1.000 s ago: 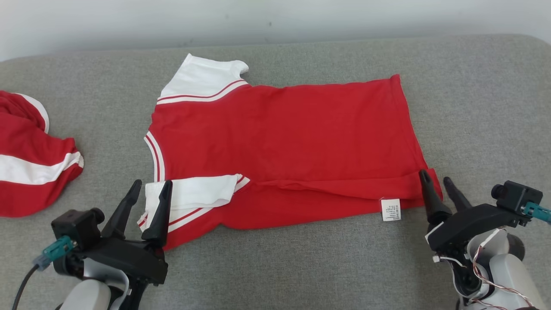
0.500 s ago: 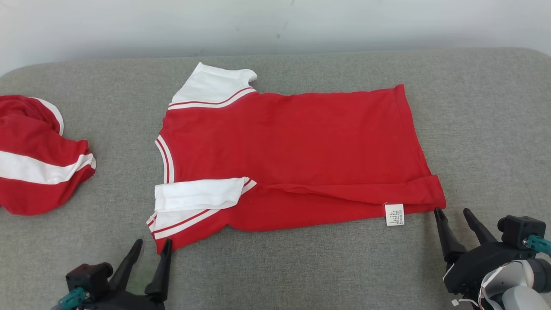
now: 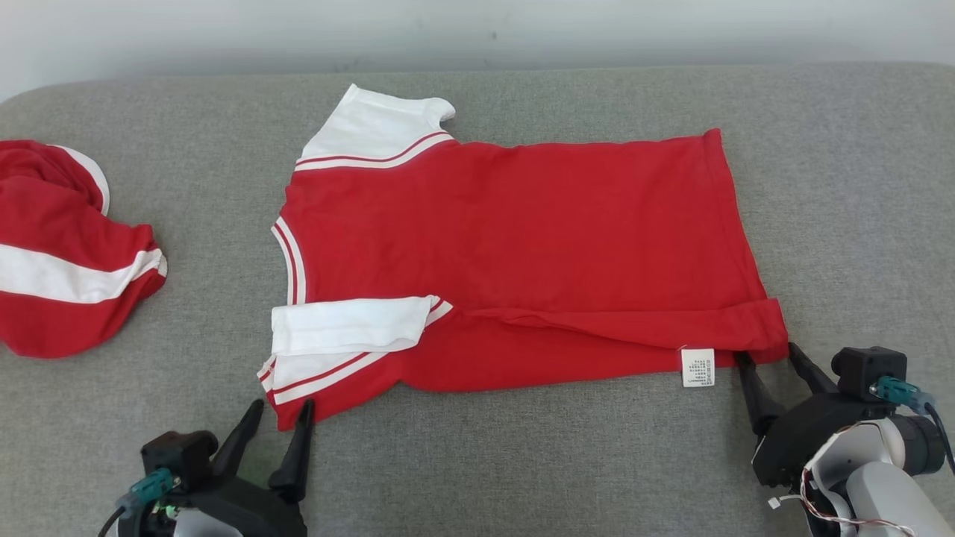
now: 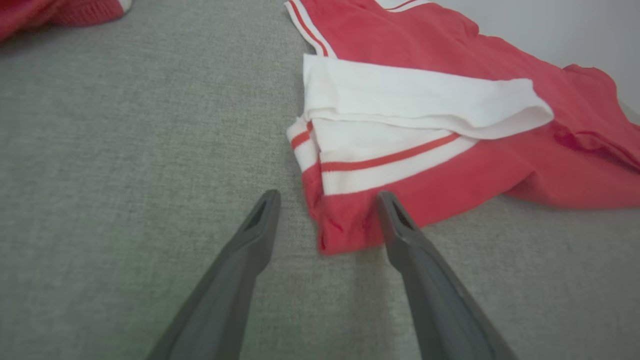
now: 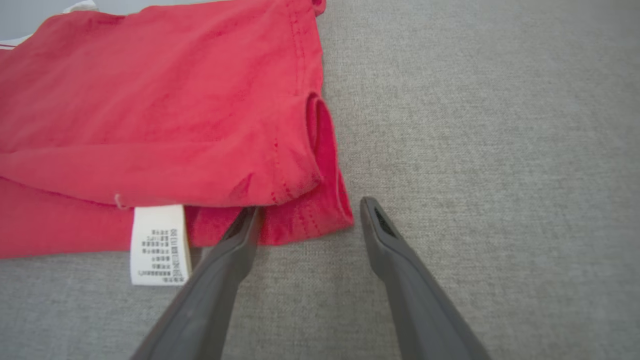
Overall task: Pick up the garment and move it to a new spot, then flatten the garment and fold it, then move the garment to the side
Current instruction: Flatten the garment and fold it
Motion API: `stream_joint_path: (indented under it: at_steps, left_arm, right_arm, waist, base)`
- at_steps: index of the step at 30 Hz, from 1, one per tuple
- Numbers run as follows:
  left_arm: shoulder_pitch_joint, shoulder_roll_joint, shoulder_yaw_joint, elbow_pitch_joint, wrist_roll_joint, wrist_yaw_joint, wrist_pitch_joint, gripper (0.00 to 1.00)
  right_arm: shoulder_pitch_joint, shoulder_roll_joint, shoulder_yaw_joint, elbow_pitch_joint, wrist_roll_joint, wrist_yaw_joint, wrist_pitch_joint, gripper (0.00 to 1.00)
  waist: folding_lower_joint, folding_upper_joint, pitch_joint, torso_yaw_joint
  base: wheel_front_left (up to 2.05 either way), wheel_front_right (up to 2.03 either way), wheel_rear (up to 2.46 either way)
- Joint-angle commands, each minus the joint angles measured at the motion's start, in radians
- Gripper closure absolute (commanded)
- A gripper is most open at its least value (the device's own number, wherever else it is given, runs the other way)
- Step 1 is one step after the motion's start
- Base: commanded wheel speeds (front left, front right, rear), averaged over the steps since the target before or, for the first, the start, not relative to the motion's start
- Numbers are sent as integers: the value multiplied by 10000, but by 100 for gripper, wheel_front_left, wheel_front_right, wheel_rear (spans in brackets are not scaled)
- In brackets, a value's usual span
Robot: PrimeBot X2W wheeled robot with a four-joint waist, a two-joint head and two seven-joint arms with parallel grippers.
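Grey fabric surface (image 3: 522, 462) meets a pale wall (image 3: 477, 30); left tool (image 3: 282, 406) and right tool (image 3: 767, 354) spread, empty.

A bare test room, it seems: a grey fabric-covered surface (image 3: 522, 462) against a plain pale wall (image 3: 477, 30).

I read the garment (image 3: 522, 239) as solid red in the body, with white sleeves (image 3: 358, 127) that each carry a thin red stripe, and a neckline (image 3: 287, 257) trimmed in white and red lines. Its label (image 3: 697, 367) is white with tiny dark print. At the left edge of the grey woven cushion (image 3: 858, 186), a second garment (image 3: 60, 253) is red with one broad white band. My left gripper (image 3: 282, 404) and right gripper (image 3: 766, 352) are black.
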Motion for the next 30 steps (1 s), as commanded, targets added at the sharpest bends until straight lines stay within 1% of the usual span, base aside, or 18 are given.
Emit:
stream_joint_path:
  at_steps: [1,2,3,4,5,6,11,15,18,21,22,25,30]
  left_arm:
    - [-189,-67,-69,244,33,-73,-20,0]
    - [-249,-112,-94,386,-2,-116,-29,11]
    - [-306,-138,-117,496,-28,-136,-33,50]
    - [-374,-193,-100,572,-78,-154,-51,59]
    - [-435,-236,-87,654,-96,-190,-65,89]
    - [-485,-264,-92,722,-116,-216,-72,100]
    - [-329,-315,78,815,-281,-298,-124,100]
    - [208,-229,253,471,-352,-305,-129,100]
    - [846,-190,420,9,-403,-253,-132,100]
    - [1623,-139,467,-520,-484,-129,-134,100]
    - [1623,-139,467,-520,-484,-129,-134,100]
    - [2338,-127,397,-1074,-534,41,6,100]
    - [2934,-201,324,-1671,-506,313,72,100]
  right_arm:
    - [-200,50,43,277,-1,-28,-113,0]
    - [-267,71,71,455,46,-28,-143,49]
    - [-341,109,84,616,118,-28,-233,100]
    - [-398,127,105,756,160,-26,-316,100]
    - [-444,139,125,887,223,-26,-417,100]
    - [-479,150,147,1018,272,-28,-508,100]
    - [-302,217,367,1297,648,-28,-1021,100]
    - [243,110,434,1075,1094,-26,-1246,100]
    - [885,-3,340,626,1490,-28,-1221,100]
    - [1827,-53,62,-11,1813,-28,-928,100]
    - [1827,-53,62,-11,1813,-28,-928,100]
    - [2734,-106,-334,-796,1932,-28,-553,100]
    - [3640,213,-1013,-1835,1840,-28,38,100]
  waist:
    - [0,-1,14,30]
    - [0,-1,8,49]
    - [0,-1,-2,63]
    - [0,-1,-12,81]
    - [0,-1,-26,108]
    - [0,-1,-57,140]
    - [0,-1,-447,163]
    - [0,-1,-942,129]
    - [0,-1,-1248,94]
    - [0,-1,-1478,80]
    - [0,-1,-1478,80]
    - [0,-1,-1533,46]
    - [0,-1,-1385,-44]
  base:
    - [0,0,0]
    - [0,0,0]
    - [0,0,0]
    - [0,0,0]
    - [0,0,0]
    - [0,0,0]
    - [0,0,0]
    - [0,0,0]
    - [0,0,0]
    - [0,0,0]
    - [0,0,0]
    - [0,0,0]
    - [0,0,0]
